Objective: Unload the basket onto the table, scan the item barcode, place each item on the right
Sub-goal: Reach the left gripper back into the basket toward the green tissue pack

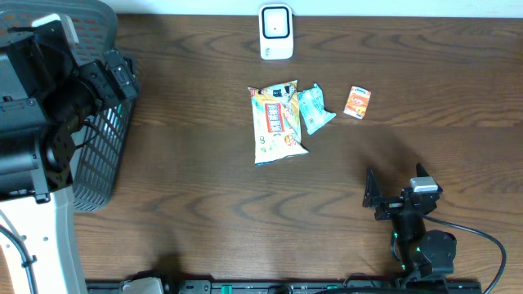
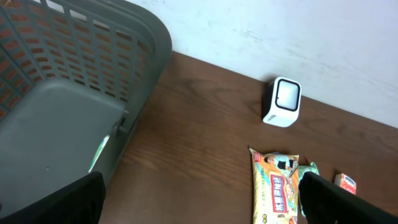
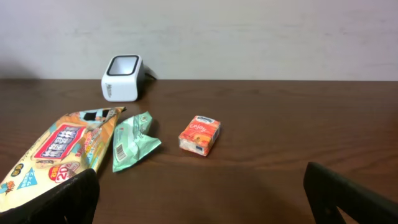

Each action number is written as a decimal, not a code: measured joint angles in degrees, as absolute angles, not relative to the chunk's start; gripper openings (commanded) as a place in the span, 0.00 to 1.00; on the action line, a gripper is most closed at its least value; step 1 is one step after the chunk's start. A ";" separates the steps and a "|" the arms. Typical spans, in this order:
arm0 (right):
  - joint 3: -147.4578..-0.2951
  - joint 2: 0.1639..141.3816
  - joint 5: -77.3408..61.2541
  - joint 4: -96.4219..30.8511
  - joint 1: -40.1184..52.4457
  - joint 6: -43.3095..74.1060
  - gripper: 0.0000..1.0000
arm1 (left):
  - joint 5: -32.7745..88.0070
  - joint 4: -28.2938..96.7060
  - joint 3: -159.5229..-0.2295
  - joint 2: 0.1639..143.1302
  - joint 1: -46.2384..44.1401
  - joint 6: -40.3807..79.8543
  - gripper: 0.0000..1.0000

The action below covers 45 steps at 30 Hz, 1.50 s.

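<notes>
Three items lie mid-table: a yellow snack bag (image 1: pixel 276 122) (image 2: pixel 277 186) (image 3: pixel 59 149), a teal packet (image 1: pixel 314 108) (image 3: pixel 132 142) with a barcode facing up, and a small orange box (image 1: pixel 357 102) (image 3: pixel 199 134). A white barcode scanner (image 1: pixel 276 31) (image 2: pixel 283 101) (image 3: pixel 122 77) stands at the far edge behind them. My left gripper (image 1: pixel 122 77) (image 2: pixel 202 205) hangs open by the basket at the left, holding nothing. Near the front right, my right gripper (image 1: pixel 395 186) (image 3: pixel 199 199) is open and empty, facing the items from a distance.
A grey mesh basket (image 1: pixel 102 163) (image 2: pixel 74 74) stands at the table's left end under the left arm. A pale wall runs behind the table's far edge. Bare dark wood lies between the right gripper and the items.
</notes>
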<state>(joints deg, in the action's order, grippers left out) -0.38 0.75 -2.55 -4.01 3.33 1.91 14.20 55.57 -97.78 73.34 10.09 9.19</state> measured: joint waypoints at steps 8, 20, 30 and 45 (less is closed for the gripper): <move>-0.40 0.75 -2.55 -4.01 3.33 1.91 0.99 | 14.22 55.57 -97.78 73.34 10.09 9.28 0.98; -0.40 0.75 -2.55 -4.01 3.33 1.91 0.99 | 15.40 51.20 -97.78 73.34 10.09 17.85 0.98; -0.38 0.75 -2.55 -4.01 3.33 1.91 0.99 | 18.70 41.39 -98.37 74.89 17.50 20.56 0.98; -0.40 0.75 -2.52 -3.99 3.33 1.91 0.99 | 16.71 48.25 -103.98 92.71 31.75 6.04 0.98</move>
